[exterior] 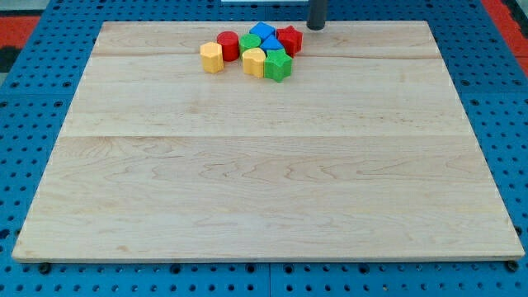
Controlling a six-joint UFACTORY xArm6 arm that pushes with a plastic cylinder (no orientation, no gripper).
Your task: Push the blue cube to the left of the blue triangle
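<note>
The blue cube [262,30] sits at the view's top of a tight cluster near the board's top edge. The blue triangle [271,44] lies just below it and slightly to its right, touching it. My tip [316,27] stands at the board's top edge, to the right of the cluster and apart from it, a short gap from the red star [289,39]. The wooden board [264,181] carries all the blocks.
Around the two blue blocks are a red cylinder [228,44], a green block [249,43], a yellow hexagon [212,58] at the left end, a second yellow block [254,62] and a green star [279,66]. A blue pegboard [33,99] surrounds the board.
</note>
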